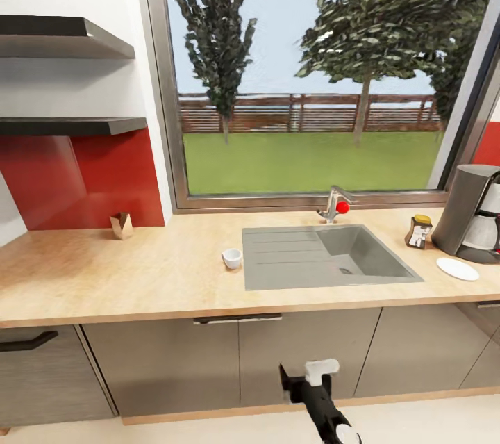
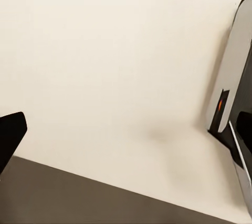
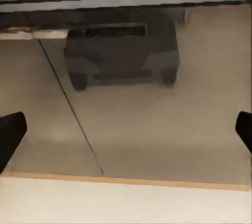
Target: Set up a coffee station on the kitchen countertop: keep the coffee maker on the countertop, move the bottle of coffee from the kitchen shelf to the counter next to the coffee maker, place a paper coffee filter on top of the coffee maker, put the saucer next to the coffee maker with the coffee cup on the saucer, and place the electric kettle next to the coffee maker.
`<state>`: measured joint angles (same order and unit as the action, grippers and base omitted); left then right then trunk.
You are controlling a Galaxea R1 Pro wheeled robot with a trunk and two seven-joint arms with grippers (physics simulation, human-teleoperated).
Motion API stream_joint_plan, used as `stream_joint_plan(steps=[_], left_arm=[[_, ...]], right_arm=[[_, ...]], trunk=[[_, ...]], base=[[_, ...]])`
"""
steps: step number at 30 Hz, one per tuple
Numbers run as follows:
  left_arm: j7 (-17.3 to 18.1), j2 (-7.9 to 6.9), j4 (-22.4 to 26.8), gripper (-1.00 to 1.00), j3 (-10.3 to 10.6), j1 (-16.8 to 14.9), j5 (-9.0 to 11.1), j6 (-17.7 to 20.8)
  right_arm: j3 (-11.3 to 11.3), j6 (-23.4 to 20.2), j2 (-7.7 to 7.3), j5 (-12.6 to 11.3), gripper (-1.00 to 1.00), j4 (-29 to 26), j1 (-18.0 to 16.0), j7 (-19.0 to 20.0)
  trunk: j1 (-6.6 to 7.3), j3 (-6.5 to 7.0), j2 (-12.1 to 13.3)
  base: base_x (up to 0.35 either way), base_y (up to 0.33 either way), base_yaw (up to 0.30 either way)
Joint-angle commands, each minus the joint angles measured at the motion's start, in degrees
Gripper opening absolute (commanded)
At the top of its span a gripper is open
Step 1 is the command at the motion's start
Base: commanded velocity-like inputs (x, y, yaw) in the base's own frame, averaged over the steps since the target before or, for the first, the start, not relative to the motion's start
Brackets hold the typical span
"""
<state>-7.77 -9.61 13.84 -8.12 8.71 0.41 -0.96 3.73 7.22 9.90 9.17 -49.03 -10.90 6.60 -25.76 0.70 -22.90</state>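
— A kitchen under a wide window; the worktop point(image 1: 139, 277) carries the coffee cup point(image 1: 232, 258) beside the sink point(image 1: 326, 256); where are the jaws?

— The right gripper point(image 3: 126, 129) hangs low before the cabinet fronts, jaws spread and empty; the left gripper point(image 2: 126, 129) likewise, jaws wide; the cup sits above and well apart from both.

— And handling?

— Likely light, stiff, glazed and slippery, chippable; I'd pinch across the rim; the saucer point(image 1: 457, 268) lies by the coffee maker point(image 1: 476, 215).

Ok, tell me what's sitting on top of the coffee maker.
Nothing can be seen on the coffee maker: its dark top looks bare, with no paper filter. The picture's edge cuts off its right side, so that part stays unseen.
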Motion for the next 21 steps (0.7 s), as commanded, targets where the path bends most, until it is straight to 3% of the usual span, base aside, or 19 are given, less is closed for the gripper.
stream_joint_plan(steps=[1, 2, 4, 7, 10, 15, 19, 21], left_arm=[[-0.1, -0.08, 0.1, 1.00, -0.1, 0.1, 0.0, -0.1], [-0.1, -0.13, 0.1, 1.00, -0.1, 0.1, 0.0, -0.1], [-0.1, -0.39, 0.1, 1.00, 0.0, 0.1, 0.0, -0.1], [-0.1, -0.99, 0.1, 1.00, 0.0, 0.1, 0.0, 0.0], [-0.1, -1.36, 0.1, 1.00, 0.1, 0.1, 0.0, 0.1], [0.0, -1.53, 0.1, 1.00, 0.1, 0.1, 0.0, 0.1], [0.0, -1.49, 0.0, 1.00, 0.2, 0.1, 0.1, 0.3], [0.0, -1.48, 0.0, 1.00, 0.2, 0.1, 0.1, 0.3]], right_arm=[[-1.7, 0.2, 0.09, 0.6, 1.00, -2.9, 0.0, 0.4], [-2.8, 0.2, 0.09, 0.6, 1.00, -4.2, 0.0, 0.4], [-7.7, 0.2, 0.09, 0.5, 1.00, -9.1, 0.0, 0.2], [-12.7, 0.1, 0.09, 0.4, 1.00, -15.4, 0.0, 0.0], [-16.7, -0.1, 0.09, 0.4, 1.00, -21.6, 0.0, -0.1], [-20.5, -2.5, 0.09, 0.4, 1.00, -29.9, -0.1, -2.9], [-21.6, -5.9, 0.09, 0.3, 1.00, -32.5, -0.5, -6.4], [-21.9, -9.1, 0.09, 0.3, 1.00, -33.0, -2.7, -7.8]], trunk=[[-0.02, -0.01, 0.0], [-0.02, -0.01, 0.0], [-0.02, -0.01, 0.0], [-0.02, -0.01, 0.0], [-0.02, -0.01, 0.0], [-0.02, -0.01, 0.0], [-0.02, -0.01, 0.0], [-0.02, -0.01, 0.0]], base=[[0.000, 0.000, 0.000], [0.000, 0.000, 0.000], [0.000, 0.000, 0.000], [0.000, 0.000, 0.000], [0.000, 0.000, 0.000], [0.000, 0.000, 0.000], [0.000, 0.000, 0.000], [0.000, 0.000, 0.000]])
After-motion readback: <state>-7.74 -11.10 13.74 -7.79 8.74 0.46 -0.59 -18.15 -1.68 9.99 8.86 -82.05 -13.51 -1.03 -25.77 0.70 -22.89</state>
